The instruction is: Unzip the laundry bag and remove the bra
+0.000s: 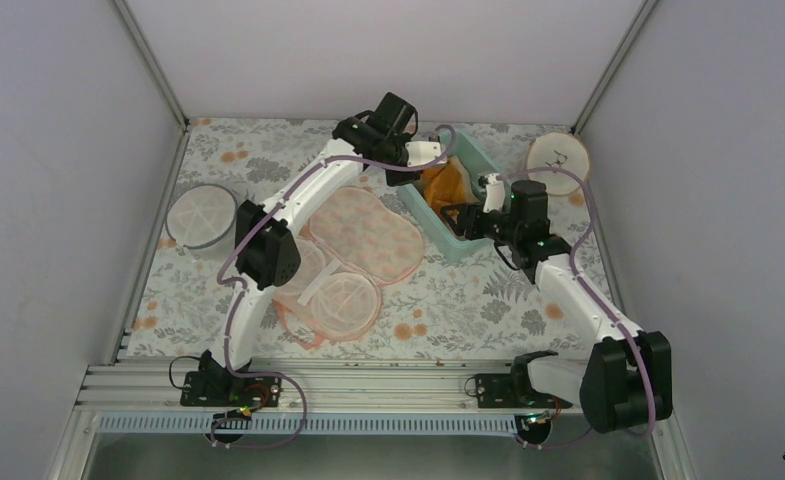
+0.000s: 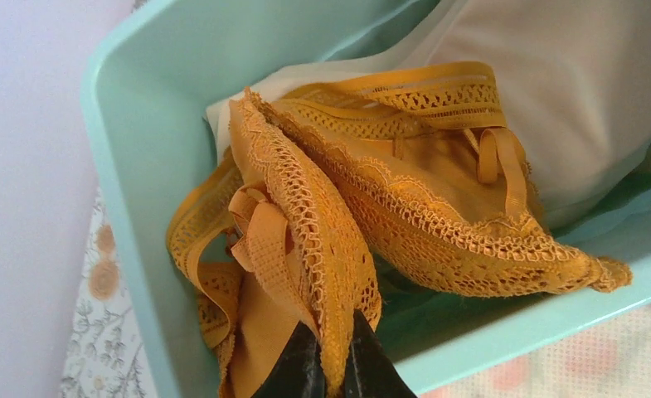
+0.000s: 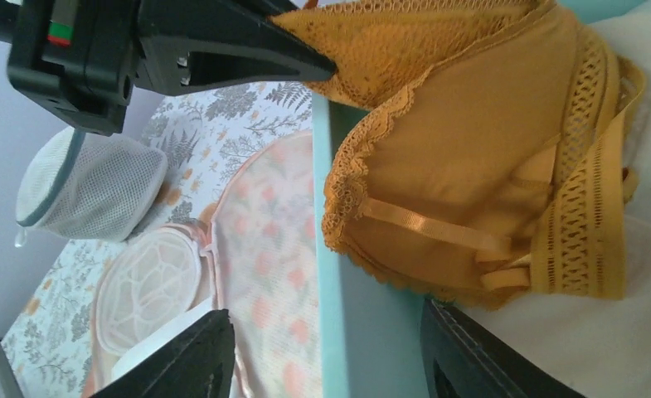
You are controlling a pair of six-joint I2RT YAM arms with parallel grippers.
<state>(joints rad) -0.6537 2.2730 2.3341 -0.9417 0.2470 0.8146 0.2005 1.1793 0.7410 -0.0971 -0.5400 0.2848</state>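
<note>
The bright orange bra (image 1: 446,184) lies in a teal bin (image 1: 435,232), held up at one edge by my left gripper. My left gripper (image 2: 330,369) is shut on the lace edge of the bra (image 2: 405,199); from above, this gripper (image 1: 428,168) sits at the bin's far-left end. My right gripper (image 3: 330,356) is open, its two fingers standing either side of the bin wall (image 3: 363,315), just below the bra (image 3: 471,166) and holding nothing. The peach-pink laundry bag (image 1: 358,250) lies unzipped and spread flat, with white spoked rings showing inside, left of the bin.
A pale beige garment (image 2: 587,99) lies under the orange bra in the bin. A round white mesh drum (image 1: 201,217) stands at the left of the floral cloth, and a round pale pouch (image 1: 558,163) at the back right. Grey walls close in three sides.
</note>
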